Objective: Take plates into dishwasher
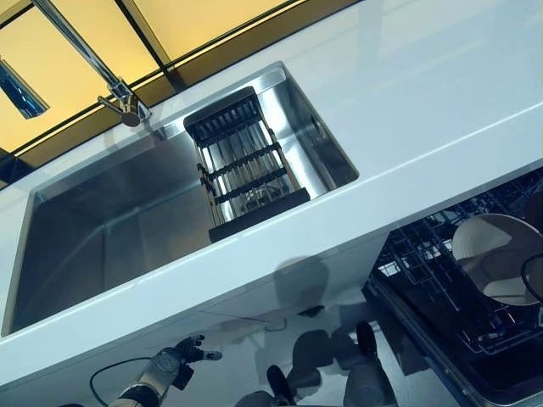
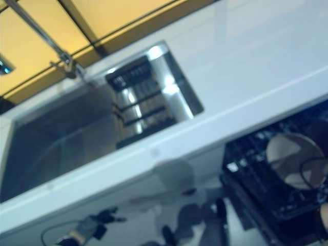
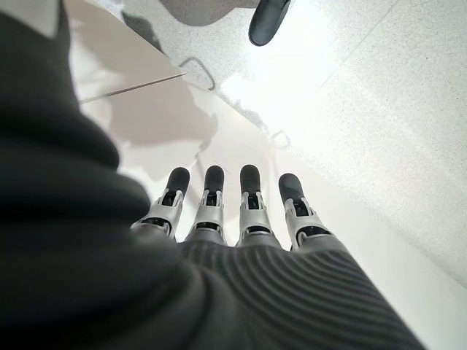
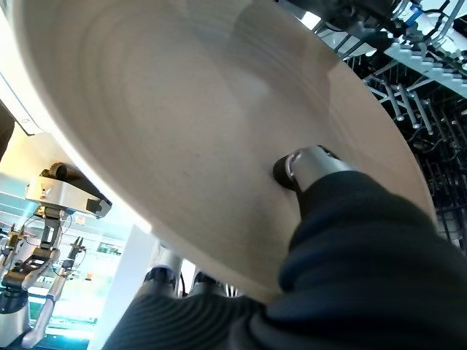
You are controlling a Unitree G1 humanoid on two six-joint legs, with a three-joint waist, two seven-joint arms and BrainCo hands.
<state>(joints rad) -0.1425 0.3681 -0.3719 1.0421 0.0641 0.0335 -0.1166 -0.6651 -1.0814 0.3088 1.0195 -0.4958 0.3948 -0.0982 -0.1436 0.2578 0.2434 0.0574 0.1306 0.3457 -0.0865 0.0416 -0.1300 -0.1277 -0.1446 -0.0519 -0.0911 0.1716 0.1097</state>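
White tabletop [image 1: 441, 93] with steel sink [image 1: 110, 229] and dark drain rack [image 1: 242, 165] set inside. Beige plate [image 4: 182, 124] over dishwasher rack [image 1: 433, 280], pinched by right hand [image 4: 310, 169], thumb on its face. Left hand [image 3: 241, 211] low beside cabinet, fingers straight, empty.

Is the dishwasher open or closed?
Open: the dishwasher's dark wire rack is pulled out under the counter, and the right hand holds a plate over it.
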